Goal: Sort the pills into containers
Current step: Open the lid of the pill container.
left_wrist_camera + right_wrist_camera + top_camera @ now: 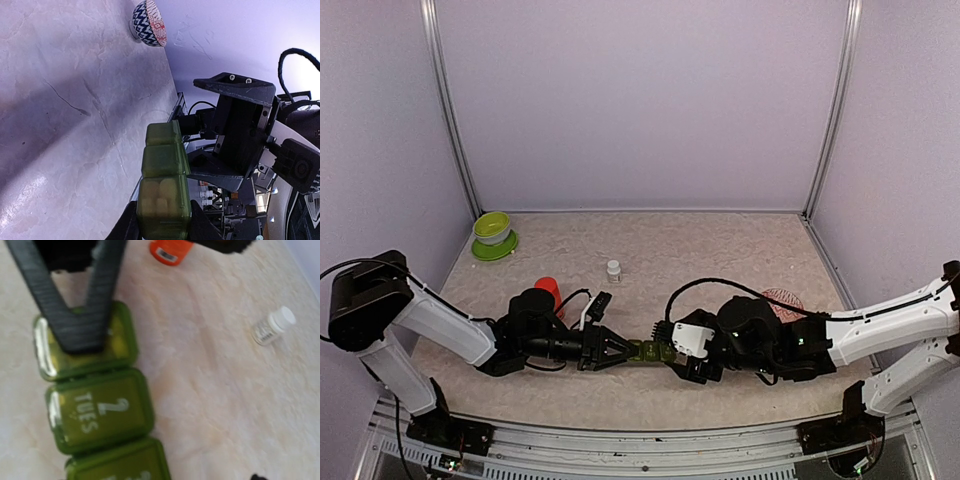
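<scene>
The containers (pixel 650 351) are a row of dark green lidded boxes held just above the table between the two arms. My left gripper (pixel 623 349) is shut on the row's end box, its fingers (pixel 127 225) pressing on both sides. Pale yellow pills (pixel 162 197) show through that box. In the right wrist view the containers (pixel 100 410) fill the left side, the middle lid reads "2 TUES", and a left finger (pixel 80 325) lies over the far box. My right gripper (pixel 670 352) stands open at the row's other end, with its fingers (pixel 232 87) spread wide apart.
An orange bottle (pixel 548 288) stands behind the left gripper. A small white-capped vial (pixel 613 268) is mid-table. A lime-green bowl (pixel 493 232) sits at the back left. A patterned bowl (pixel 782 300) lies behind the right arm.
</scene>
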`<state>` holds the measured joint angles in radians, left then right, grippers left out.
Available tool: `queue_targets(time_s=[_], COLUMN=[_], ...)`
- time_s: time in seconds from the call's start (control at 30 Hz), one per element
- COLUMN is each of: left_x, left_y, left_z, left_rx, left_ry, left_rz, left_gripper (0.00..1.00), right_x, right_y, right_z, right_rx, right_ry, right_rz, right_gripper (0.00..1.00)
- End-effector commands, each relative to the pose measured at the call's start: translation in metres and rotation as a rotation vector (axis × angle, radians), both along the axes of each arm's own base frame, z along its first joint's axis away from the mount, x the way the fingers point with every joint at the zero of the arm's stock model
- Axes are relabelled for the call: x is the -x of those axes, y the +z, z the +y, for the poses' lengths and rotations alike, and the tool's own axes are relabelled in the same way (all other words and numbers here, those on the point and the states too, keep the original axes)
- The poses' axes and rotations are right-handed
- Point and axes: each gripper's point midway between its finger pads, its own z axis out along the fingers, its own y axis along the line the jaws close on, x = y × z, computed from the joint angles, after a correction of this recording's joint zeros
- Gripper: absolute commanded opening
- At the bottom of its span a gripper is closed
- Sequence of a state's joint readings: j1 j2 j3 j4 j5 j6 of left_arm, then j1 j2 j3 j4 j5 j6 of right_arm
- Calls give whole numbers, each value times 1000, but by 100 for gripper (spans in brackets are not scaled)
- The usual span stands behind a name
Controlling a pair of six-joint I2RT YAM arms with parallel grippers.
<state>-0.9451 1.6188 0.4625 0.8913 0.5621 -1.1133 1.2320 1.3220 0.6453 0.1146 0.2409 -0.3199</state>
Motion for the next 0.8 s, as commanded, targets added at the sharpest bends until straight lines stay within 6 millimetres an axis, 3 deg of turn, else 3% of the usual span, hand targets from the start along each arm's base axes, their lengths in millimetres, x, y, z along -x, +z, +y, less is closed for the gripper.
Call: queue_targets(time_s=[0.0, 0.33, 0.63, 0.77], left_x=[2, 3, 6, 6], left_y=[6, 1, 2, 2], left_z=[-1, -3, -10, -10], left_rx=[26, 18, 30, 25], left_ry=[-8, -10, -32, -30], left_rz=[-34, -29, -24, -23], left_gripper=[29, 29, 28, 28], right_x=[-19, -14, -23, -9], right_y=[17, 49, 37, 36], right_z=[-9, -13, -11, -1], right_rx=[-28, -136, -97, -105], right_ry=[-108, -97, -138, -52], right_rz=[-41, -60, -66, -18], right_gripper=[77, 79, 80, 85])
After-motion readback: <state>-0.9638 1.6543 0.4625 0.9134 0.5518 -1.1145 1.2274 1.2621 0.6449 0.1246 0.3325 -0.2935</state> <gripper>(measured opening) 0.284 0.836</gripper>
